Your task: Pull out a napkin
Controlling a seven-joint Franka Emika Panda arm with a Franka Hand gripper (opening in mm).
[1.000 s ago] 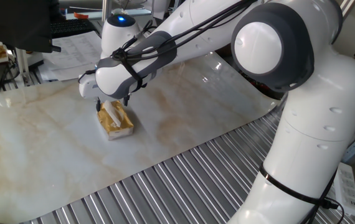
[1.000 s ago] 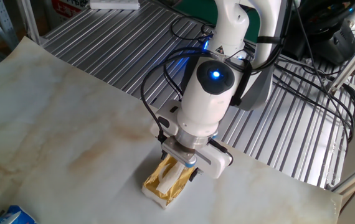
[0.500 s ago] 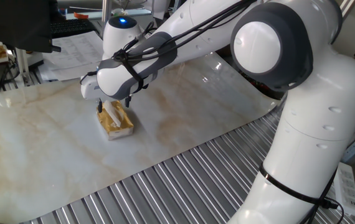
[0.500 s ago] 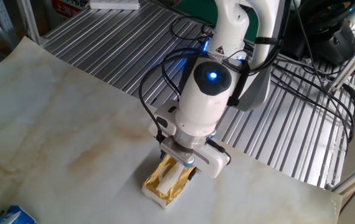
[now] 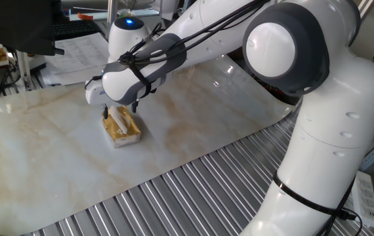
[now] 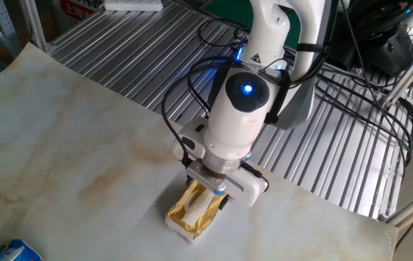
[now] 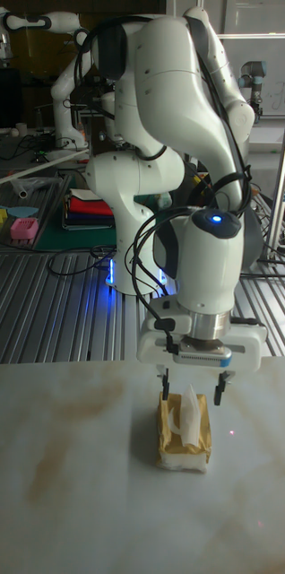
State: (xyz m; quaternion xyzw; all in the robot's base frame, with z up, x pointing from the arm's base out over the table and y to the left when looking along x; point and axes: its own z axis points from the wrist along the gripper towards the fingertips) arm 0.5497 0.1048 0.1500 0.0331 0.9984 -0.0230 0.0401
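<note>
The arm (image 5: 305, 98) wears glossy white plastic shells with matt grey joints. The tabletop (image 5: 56, 164) looks like smooth marbled stone, faintly shiny, edged by ribbed bare metal slats (image 6: 127, 43). The tissue pack (image 7: 184, 439) is crinkly yellow film; the napkin (image 7: 190, 409) rising from it is soft, matt white paper.

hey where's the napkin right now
The napkin sticks up from the slot of the yellow tissue pack on the marble tabletop, mid-frame in the tall fixed view, between the open fingers of the gripper right above it.
</note>
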